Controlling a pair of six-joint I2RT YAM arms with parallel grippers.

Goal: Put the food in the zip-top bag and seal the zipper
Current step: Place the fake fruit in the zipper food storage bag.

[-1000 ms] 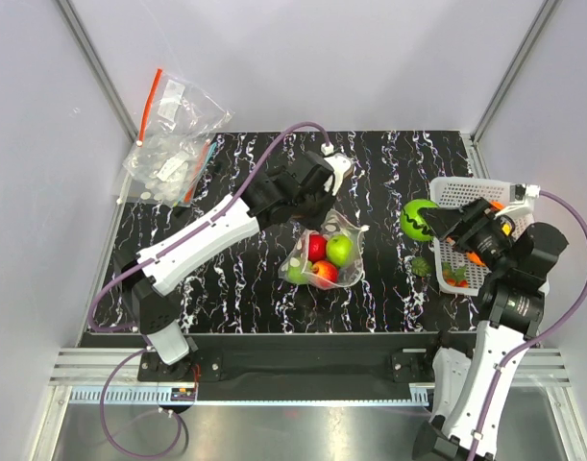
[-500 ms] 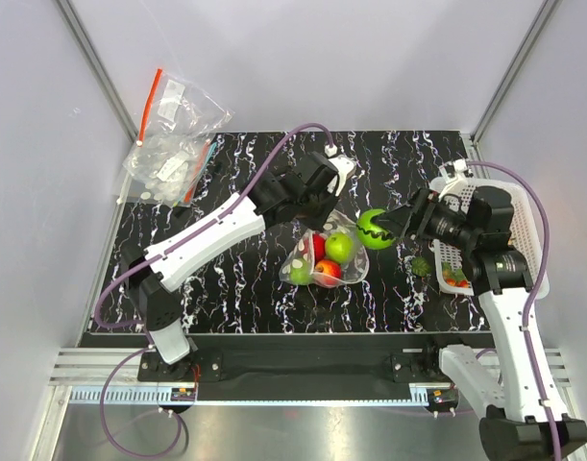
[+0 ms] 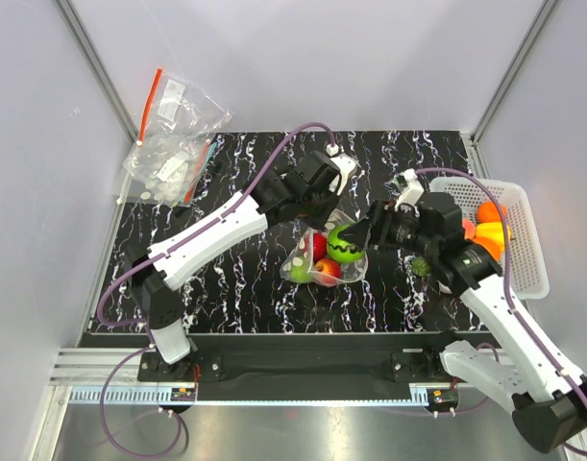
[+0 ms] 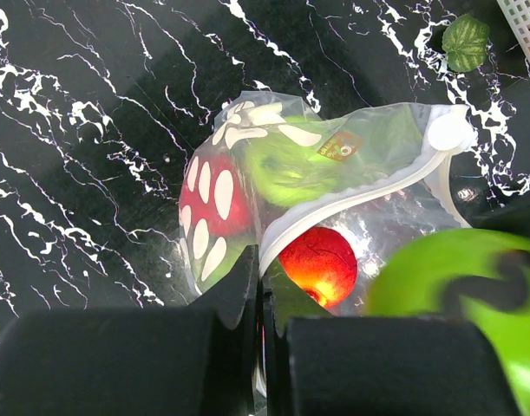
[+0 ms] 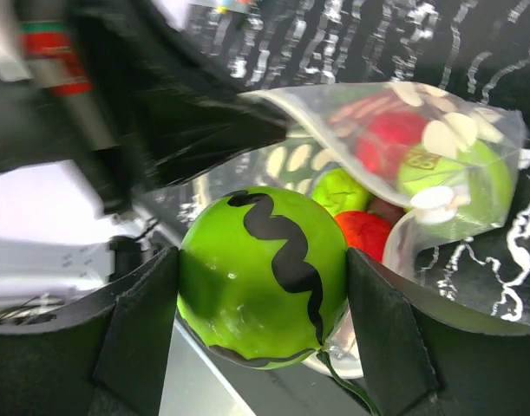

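Note:
The dotted zip-top bag [image 3: 321,261] lies mid-table with its mouth held up. Red and green food [image 4: 317,261] sits inside it. My left gripper [image 4: 263,290] is shut on the bag's mouth edge, pinching the pale zipper [image 4: 343,208] from the far side. My right gripper [image 5: 263,276] is shut on a green ball-shaped toy fruit with black zigzag stripes [image 5: 247,286]. In the top view that striped fruit [image 3: 346,242] hangs right over the bag's open mouth. The bag [image 5: 421,156] shows just beyond the fruit in the right wrist view.
A white basket [image 3: 522,257] at the right edge holds orange pieces [image 3: 487,216]. A small green leafy piece [image 3: 421,264] lies on the table between basket and bag. A clear undotted bag with a red strip [image 3: 173,134] hangs off the far left corner.
My right arm has carried the striped green fruit leftward from beside the basket to over the bag's mouth. The left gripper kept its hold on the bag edge.

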